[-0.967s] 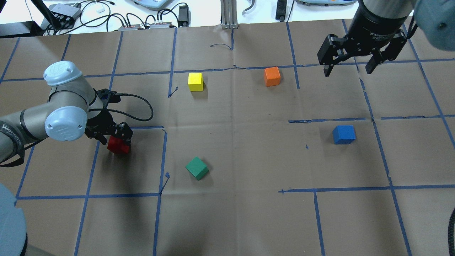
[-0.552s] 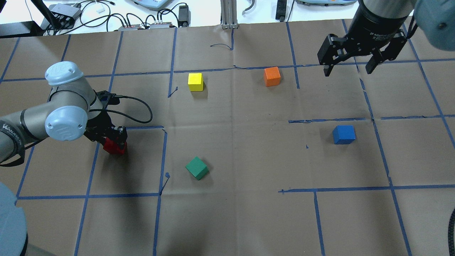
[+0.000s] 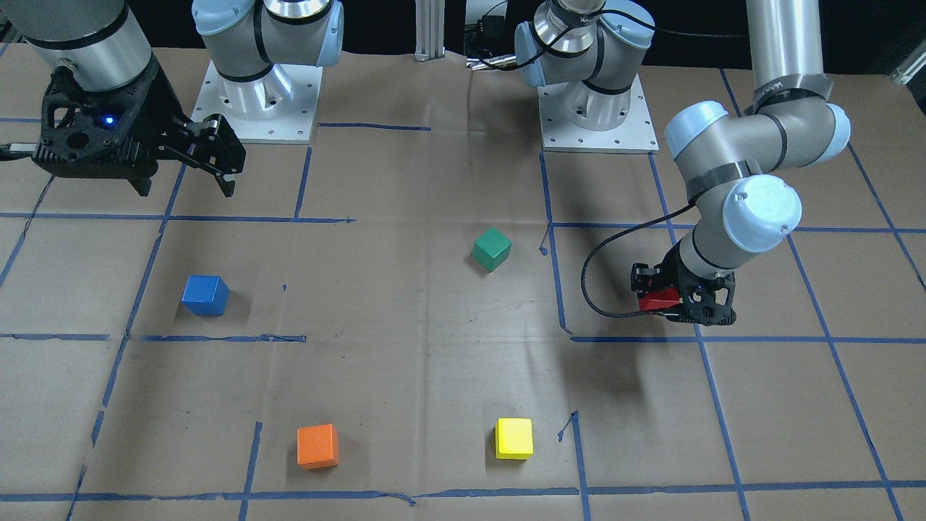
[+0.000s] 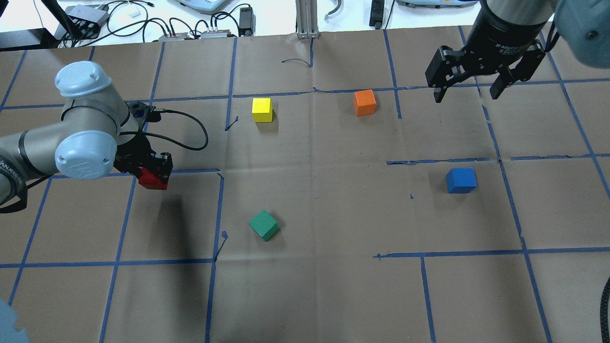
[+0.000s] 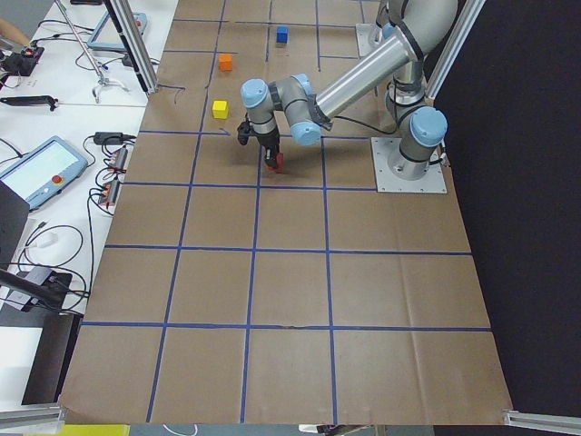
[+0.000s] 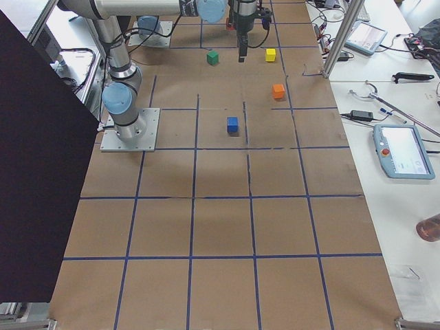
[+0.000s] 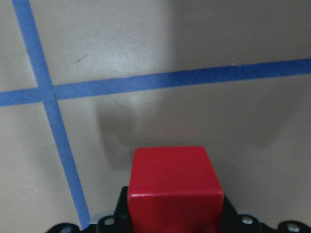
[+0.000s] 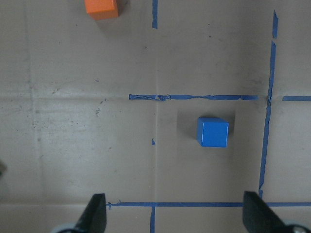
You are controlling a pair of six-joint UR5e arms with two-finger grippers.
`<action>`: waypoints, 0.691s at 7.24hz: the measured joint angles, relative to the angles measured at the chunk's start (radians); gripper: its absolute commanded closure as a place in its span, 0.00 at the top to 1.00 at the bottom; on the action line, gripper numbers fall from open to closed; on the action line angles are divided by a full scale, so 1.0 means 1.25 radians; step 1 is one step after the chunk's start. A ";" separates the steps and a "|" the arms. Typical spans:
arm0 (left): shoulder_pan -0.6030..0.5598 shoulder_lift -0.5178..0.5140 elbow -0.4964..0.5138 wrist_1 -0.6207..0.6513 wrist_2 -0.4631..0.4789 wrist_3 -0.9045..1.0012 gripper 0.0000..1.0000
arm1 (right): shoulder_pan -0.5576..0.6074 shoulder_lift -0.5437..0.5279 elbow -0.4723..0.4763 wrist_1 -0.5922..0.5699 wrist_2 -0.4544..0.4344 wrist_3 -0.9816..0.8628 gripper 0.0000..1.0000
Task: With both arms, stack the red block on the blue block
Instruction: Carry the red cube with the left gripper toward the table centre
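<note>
A: Arms, quick?
B: Left arm, right arm. Silver-grey tubes, rounded pale blue joint caps with an embossed logo and small screw dimples. Dark bands at the joints, white lettering on them.
A: Tips?
B: Left end effector, right end effector. Both black, two fingers each. The right one has a blue light and white print on its black collar, too small to read.
A: Wiring, mounts?
B: Thin black cable at the left wrist. Square silver base plates, screw holes round the edges.
</note>
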 measured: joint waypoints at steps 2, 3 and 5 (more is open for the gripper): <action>-0.141 0.013 0.079 -0.063 -0.001 -0.160 0.04 | 0.000 0.000 0.000 0.000 0.000 0.000 1.00; -0.224 -0.011 0.131 -0.081 -0.002 -0.249 0.01 | 0.000 -0.001 0.000 0.000 0.000 0.000 1.00; -0.372 -0.127 0.269 -0.090 -0.004 -0.367 0.01 | 0.000 -0.001 0.000 0.000 0.000 0.000 1.00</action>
